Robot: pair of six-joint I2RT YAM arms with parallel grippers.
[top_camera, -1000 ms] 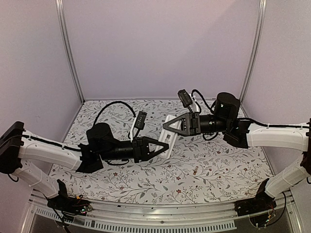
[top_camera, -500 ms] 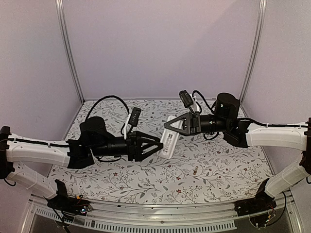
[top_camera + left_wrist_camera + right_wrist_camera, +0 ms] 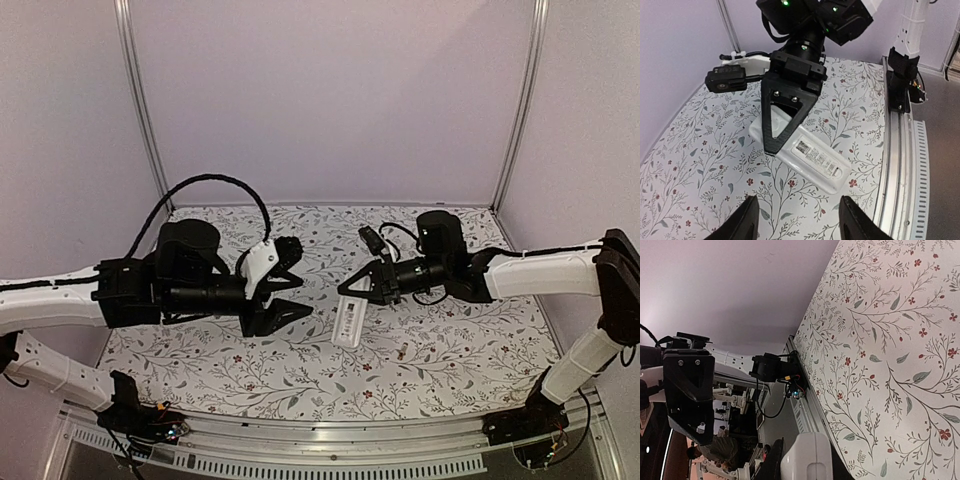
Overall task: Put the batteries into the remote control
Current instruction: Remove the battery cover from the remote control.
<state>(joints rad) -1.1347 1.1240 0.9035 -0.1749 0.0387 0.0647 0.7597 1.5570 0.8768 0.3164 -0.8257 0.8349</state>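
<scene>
The remote control (image 3: 795, 157) was smooth white plastic with a soft sheen, and the printed label (image 3: 817, 157) on its back looked like paper. The right gripper (image 3: 772, 148) was matt black plastic set with small metal screw heads (image 3: 795, 99). The left gripper (image 3: 797, 199) had the same dull black finish. The cloth (image 3: 700, 165) beneath was matt, printed with leaves and small flowers. The rail (image 3: 902, 165) along the edge was pale brushed metal. The arm shells (image 3: 545, 272) were glossy white plastic, and the walls (image 3: 330, 100) were plain and matt.
</scene>
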